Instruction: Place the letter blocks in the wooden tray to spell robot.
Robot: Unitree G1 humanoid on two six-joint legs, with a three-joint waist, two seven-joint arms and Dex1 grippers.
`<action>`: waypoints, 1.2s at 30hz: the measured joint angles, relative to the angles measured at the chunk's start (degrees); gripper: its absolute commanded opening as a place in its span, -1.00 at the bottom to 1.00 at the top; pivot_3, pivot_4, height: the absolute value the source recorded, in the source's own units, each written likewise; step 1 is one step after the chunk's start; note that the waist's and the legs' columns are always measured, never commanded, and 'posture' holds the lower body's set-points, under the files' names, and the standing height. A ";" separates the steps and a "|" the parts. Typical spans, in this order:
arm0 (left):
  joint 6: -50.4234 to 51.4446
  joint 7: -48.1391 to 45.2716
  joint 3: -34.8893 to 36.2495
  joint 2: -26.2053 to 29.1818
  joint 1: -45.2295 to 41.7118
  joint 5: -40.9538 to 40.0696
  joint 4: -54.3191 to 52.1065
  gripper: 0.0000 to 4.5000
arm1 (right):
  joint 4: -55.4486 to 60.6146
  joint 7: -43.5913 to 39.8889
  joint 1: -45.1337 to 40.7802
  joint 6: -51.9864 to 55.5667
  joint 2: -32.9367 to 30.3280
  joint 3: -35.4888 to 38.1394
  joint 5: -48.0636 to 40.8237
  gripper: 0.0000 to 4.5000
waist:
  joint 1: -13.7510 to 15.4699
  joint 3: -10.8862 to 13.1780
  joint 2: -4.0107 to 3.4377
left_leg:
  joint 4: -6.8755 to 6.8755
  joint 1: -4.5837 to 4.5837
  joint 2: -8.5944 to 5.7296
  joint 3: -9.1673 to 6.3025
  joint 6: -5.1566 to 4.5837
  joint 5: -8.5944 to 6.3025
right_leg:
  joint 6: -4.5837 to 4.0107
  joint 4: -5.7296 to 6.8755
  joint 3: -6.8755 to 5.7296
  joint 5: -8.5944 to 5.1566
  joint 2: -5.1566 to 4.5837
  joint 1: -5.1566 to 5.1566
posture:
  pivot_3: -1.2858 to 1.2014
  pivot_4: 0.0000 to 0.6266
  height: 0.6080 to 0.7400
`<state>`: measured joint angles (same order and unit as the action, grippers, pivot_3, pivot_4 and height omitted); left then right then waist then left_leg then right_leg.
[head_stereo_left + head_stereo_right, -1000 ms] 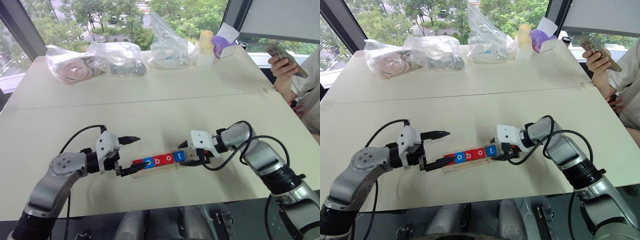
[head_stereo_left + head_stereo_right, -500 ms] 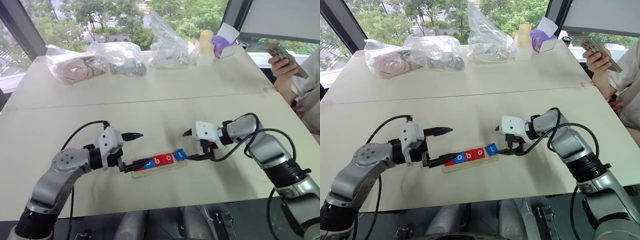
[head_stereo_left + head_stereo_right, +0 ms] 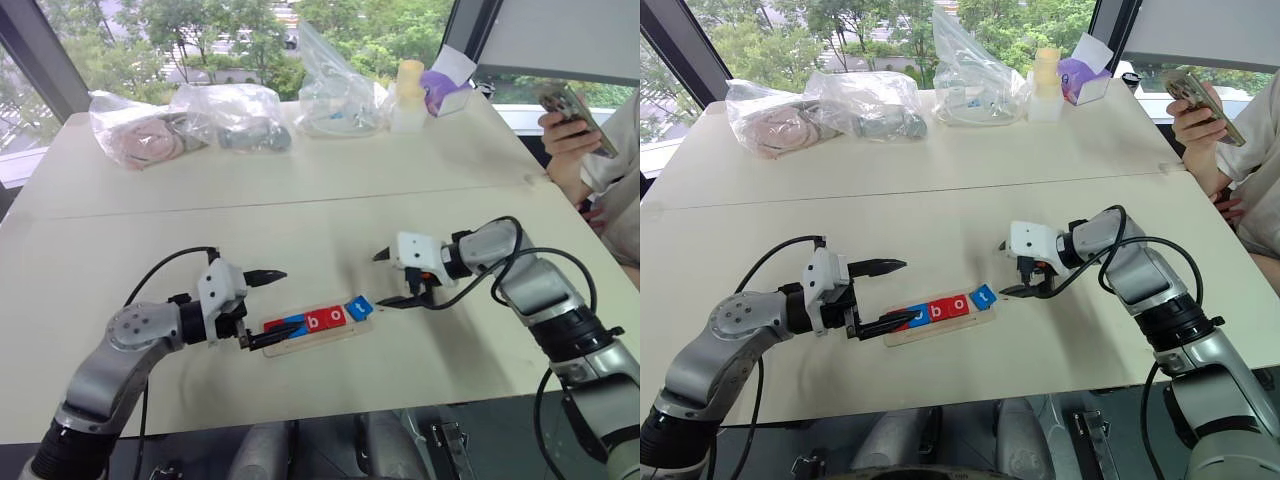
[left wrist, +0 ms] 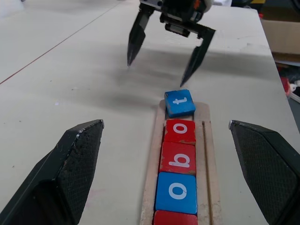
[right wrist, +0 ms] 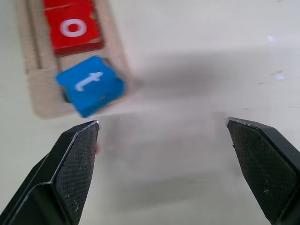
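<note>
The wooden tray [image 4: 152, 185] lies on the pale bench [image 3: 300, 230] between the two sets of fingers, and the letter blocks [image 4: 177, 161] sit in it in a row. The left fingers [image 3: 268, 307] are spread wide and hold nothing; in the left wrist view the tray runs straight out through the gap between them. Nearest to them is the edge of a red block [image 4: 175, 219] whose letter is cut off, then a blue "o" block [image 4: 176, 192], a red "b" block [image 4: 178, 158] and a red "o" block [image 4: 180, 131]. In the left eye view one left finger [image 3: 270, 339] crosses over the blocks at the tray's near end, while the other stands clear above the bench. The blue "t" block [image 4: 179, 103] is at the far end of the row, nearest the right fingers; it is turned askew and sits tilted on the tray's end rim rather than flat in line. The right fingers [image 3: 393, 278] are also spread wide and empty, raised off the bench and pointing down just beyond the "t" block, apart from it. In the right wrist view that block lies ahead of one right finger [image 5: 70, 171], toward its side of the gap.
</note>
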<state>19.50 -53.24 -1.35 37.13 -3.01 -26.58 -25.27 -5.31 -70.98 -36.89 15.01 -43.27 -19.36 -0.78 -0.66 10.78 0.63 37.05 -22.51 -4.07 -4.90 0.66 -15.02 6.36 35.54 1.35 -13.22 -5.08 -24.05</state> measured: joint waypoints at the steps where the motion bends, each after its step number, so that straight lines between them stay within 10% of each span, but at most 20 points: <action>1: -0.09 -0.05 -0.01 -0.03 0.03 0.07 0.07 1.00 | -0.52 0.14 -0.17 -0.39 0.09 0.00 0.04 0.98 | 0.00 0.00 0.00 | 0.00 0.00 0.00 0.00 0.00 0.00 | 0.00 0.00 0.00 0.00 0.00 0.00 | 0.03 -0.52 1.00; 36: 1.59 1.77 0.01 -0.37 -1.75 0.44 -0.29 1.00 | 4.81 -0.90 -0.90 3.37 2.47 0.17 -0.18 0.98 | 0.01 0.00 0.00 | 0.00 0.00 0.00 -0.01 0.00 0.00 | 0.01 0.01 0.00 0.01 0.01 -0.01 | 0.03 -0.52 1.00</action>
<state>21.08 -51.47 -1.34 36.76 -4.76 -26.14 -25.57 -0.50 -71.88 -37.78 18.38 -40.81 -19.19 -0.96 -0.65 10.78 0.62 37.05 -22.51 -4.07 -4.91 0.66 -15.02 6.36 35.55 1.35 -13.21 -5.08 -24.07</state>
